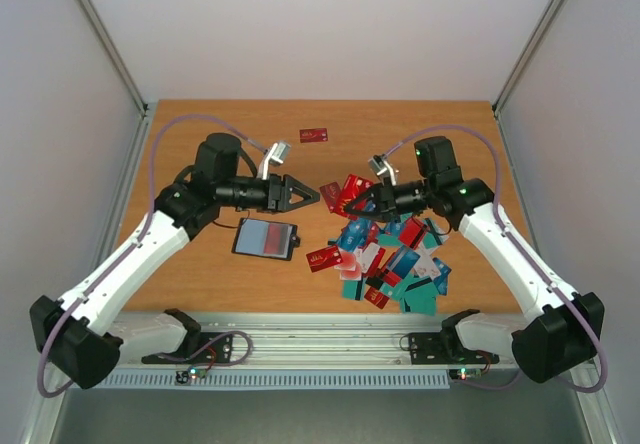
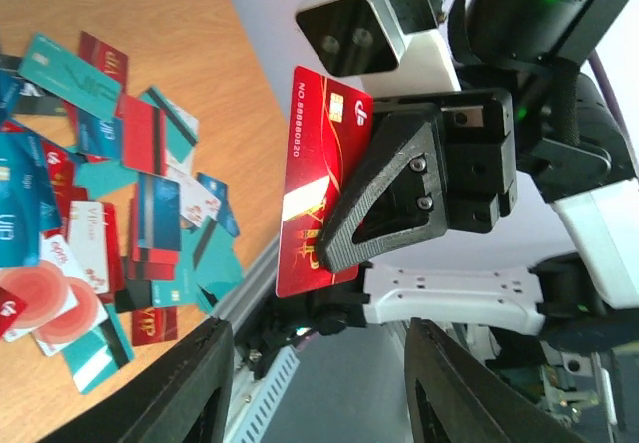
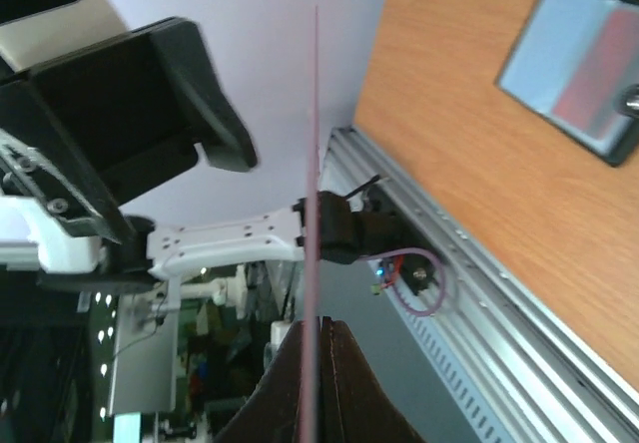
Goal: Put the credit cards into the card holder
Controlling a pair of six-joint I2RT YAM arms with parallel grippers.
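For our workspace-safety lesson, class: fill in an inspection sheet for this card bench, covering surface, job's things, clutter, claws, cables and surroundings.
Surface: wooden table, with a metal rail along its near edge.
Job's things: holder lies flat left of the heap of cards; a lone card lies far back; a red card is held off the table.
Clutter: nothing seen.
Claws: left claw open and empty; right claw shut on the red card, facing the left one.
Cables: a purple cable loops over each arm.
Surroundings: plain grey walls.
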